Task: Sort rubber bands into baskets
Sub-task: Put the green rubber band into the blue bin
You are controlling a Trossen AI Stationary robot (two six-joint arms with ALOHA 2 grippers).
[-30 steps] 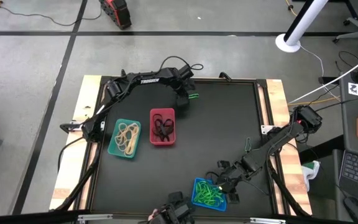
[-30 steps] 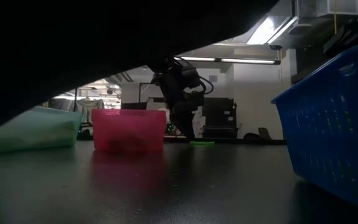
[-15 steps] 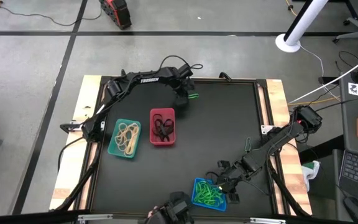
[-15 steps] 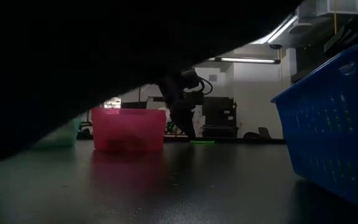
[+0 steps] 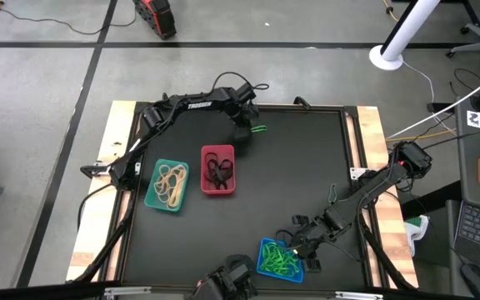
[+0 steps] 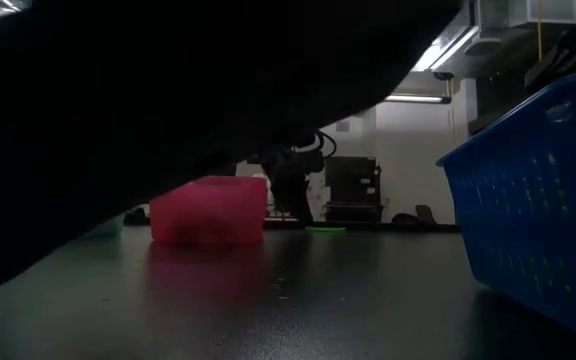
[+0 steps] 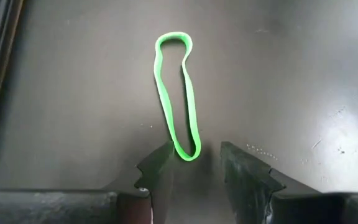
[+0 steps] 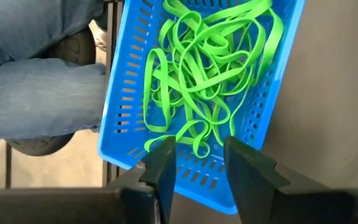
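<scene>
Left gripper parted, straddling green rubber band flat on worktop beyond red basket; right gripper parted over blue basket.

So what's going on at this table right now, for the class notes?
Two robot arms are sorting rubber bands by colour into three baskets. The left gripper is open, poised over a lone green band lying flat on the table, one end between its fingertips, not yet gripped. The right gripper is open above the blue basket, which holds a heap of green bands. The teal basket holds tan bands; the red basket holds black ones.
</scene>
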